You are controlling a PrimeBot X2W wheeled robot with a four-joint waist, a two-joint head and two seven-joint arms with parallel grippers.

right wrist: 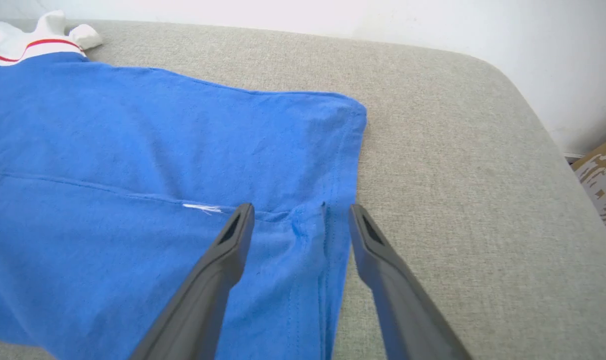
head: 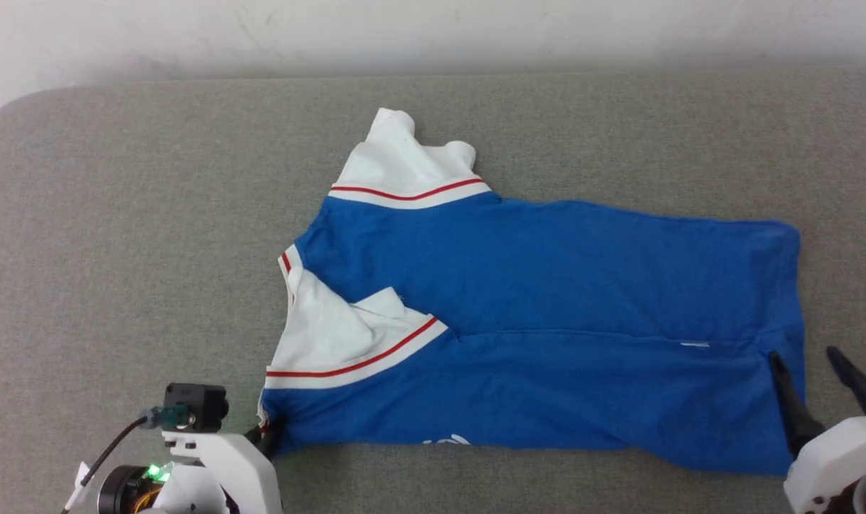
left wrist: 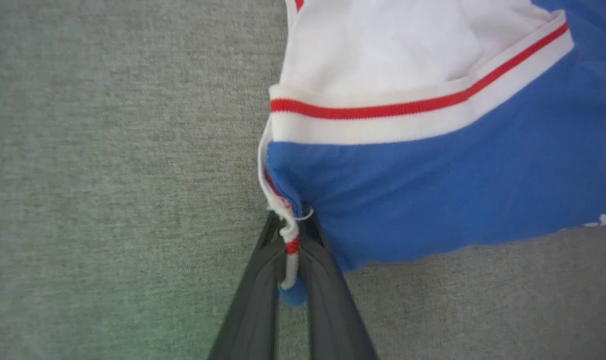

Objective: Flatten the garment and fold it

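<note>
The garment is laid out on a grey cloth-covered surface, in the middle of the head view. It is folded over along its length, and a long crease is seen across the blue part. The white sleeves with red stripes are turned toward 9 o'clock and the bottom hem toward 3 o'clock. One sleeve is pointed to 12 o'clock. The other sleeve is folded flat onto the blue cloth. A small white logo is seen at the 6 o'clock edge.

The left gripper is seen at 7 o'clock of the head view. Its two dark fingers are squeezed tight on the garment's corner just below the near sleeve, and a bit of white and red edge is pinched between them.

The right gripper is found at 4 o'clock. Its fingers are held wide apart, one over the blue cloth and one over the grey surface, with the hem edge between them. Nothing is held by it.
</note>
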